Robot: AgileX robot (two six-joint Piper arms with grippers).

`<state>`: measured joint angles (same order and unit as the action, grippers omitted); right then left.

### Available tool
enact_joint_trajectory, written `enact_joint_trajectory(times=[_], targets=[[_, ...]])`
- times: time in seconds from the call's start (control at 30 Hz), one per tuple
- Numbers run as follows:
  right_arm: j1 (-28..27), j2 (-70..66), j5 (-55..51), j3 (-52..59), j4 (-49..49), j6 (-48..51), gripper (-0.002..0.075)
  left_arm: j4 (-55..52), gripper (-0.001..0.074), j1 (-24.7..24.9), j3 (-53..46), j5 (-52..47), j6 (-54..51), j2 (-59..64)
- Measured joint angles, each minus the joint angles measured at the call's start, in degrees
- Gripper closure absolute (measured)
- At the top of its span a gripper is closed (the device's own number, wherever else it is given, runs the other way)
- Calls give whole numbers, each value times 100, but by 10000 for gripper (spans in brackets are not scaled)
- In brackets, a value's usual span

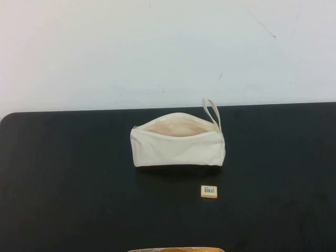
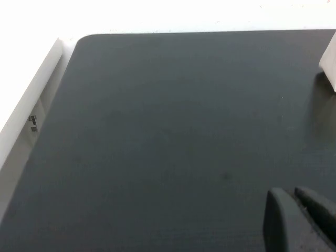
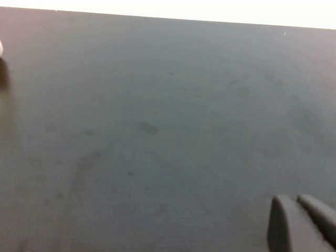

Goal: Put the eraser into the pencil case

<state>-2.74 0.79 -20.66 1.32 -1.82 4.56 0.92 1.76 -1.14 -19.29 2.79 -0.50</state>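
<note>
The cream-white pencil case lies on the black table, unzipped, its beige lining showing and its loop strap at the right end. The small yellow-tan eraser with a barcode label lies on the table just in front of the case's right end. Neither arm shows in the high view. My left gripper hovers over bare table, fingers together, with a corner of the case at the frame's edge. My right gripper also hovers over bare table, fingers together. Both are empty.
The black table ends at a white wall behind. An orange-tan object peeks in at the front edge. A white ledge borders the table's left side.
</note>
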Motion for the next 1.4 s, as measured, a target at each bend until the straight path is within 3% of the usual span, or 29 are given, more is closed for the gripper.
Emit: enact_joint_trajectory(times=[1.4], targets=[[0,0,142,11,-44,0,727,0,736,0,0,0,0,0]])
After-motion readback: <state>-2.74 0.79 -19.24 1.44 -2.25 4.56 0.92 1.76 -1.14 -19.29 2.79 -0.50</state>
